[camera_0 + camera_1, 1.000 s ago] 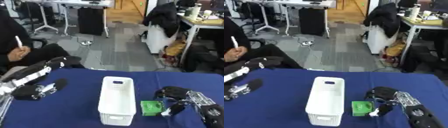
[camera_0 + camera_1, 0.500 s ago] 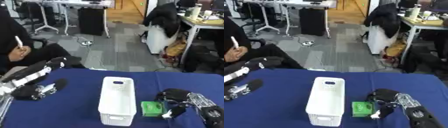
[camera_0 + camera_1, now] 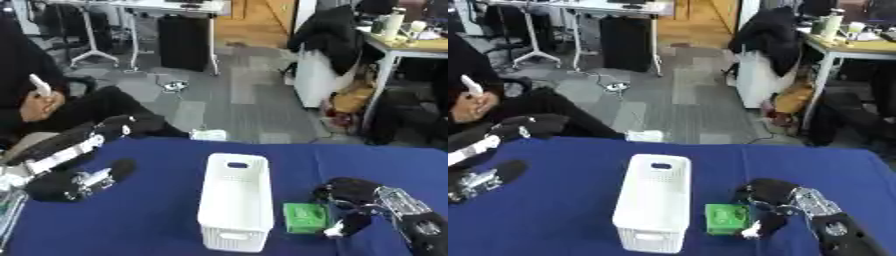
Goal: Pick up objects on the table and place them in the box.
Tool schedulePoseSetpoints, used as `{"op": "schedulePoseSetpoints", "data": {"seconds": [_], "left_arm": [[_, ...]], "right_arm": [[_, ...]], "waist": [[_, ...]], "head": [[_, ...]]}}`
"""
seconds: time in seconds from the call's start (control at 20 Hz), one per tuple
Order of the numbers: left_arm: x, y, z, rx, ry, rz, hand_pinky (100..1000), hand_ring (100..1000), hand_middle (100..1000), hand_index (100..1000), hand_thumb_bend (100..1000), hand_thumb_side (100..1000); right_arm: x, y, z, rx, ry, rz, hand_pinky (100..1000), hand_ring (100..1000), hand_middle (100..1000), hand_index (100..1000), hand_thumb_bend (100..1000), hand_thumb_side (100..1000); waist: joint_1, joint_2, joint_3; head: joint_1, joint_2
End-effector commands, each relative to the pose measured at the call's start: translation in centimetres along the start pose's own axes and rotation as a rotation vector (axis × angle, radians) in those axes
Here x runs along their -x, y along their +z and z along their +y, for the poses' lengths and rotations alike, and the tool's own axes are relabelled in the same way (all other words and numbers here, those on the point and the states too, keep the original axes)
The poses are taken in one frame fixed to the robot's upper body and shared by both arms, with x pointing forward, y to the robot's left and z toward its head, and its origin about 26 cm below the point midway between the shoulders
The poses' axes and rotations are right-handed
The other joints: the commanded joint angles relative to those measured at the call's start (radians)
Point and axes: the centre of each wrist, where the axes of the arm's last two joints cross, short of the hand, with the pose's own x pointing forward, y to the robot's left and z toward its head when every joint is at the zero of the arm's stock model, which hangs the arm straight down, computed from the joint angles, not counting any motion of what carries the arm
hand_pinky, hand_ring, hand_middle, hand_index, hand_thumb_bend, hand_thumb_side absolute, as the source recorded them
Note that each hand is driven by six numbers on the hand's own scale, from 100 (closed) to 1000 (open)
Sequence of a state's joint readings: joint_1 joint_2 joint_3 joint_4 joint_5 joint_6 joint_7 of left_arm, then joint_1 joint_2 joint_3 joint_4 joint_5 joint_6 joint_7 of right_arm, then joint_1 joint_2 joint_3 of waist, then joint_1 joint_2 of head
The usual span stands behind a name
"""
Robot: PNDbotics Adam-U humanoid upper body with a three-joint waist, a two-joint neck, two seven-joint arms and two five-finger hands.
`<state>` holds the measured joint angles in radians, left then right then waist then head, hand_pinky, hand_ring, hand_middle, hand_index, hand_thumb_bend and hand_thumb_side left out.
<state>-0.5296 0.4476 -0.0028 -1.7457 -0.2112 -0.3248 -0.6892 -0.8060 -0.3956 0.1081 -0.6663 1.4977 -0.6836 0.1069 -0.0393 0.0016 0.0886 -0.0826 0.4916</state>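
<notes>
Right hand (image 3: 354, 205) fingers bent beside green block (image 3: 304, 218), grip unclear. White box (image 3: 232, 200) just left. Left hand (image 3: 74, 182), clearer in left eye view: fingers hard to tell.

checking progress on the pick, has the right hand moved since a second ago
No. The right hand has stayed in place at the table, right of the white box, beside the green object.

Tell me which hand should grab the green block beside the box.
Right. The right hand is already beside the green block, right of the white box. The left hand sits far across the box.
</notes>
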Motion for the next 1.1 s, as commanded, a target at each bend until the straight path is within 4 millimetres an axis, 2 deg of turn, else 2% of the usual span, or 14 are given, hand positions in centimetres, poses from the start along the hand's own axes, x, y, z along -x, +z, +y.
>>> {"op": "schedulePoseSetpoints", "data": {"seconds": [0.05,0.65,1.1], "left_arm": [[-0.66,-0.39,0.83,-0.006,-0.024,-0.029,863,969,1000,987,111,1000],[-0.76,-0.52,0.84,-0.005,-0.024,-0.036,864,969,1000,987,109,1000],[-0.82,-0.58,0.88,-0.005,-0.025,-0.039,864,969,1000,987,110,1000]], "right_arm": [[0.77,0.30,-1.21,0.025,0.020,0.026,864,806,804,899,592,1000],[0.55,-0.10,-1.31,0.028,0.031,0.031,865,806,805,900,597,1000],[0.31,-0.27,-1.04,0.010,0.039,0.021,861,803,799,902,647,1000]], "waist": [[0.002,-0.009,0.002],[0.002,-0.008,0.005],[0.001,-0.008,0.007]], "head": [[-0.014,-0.018],[-0.007,-0.018],[0.005,-0.016]]}}
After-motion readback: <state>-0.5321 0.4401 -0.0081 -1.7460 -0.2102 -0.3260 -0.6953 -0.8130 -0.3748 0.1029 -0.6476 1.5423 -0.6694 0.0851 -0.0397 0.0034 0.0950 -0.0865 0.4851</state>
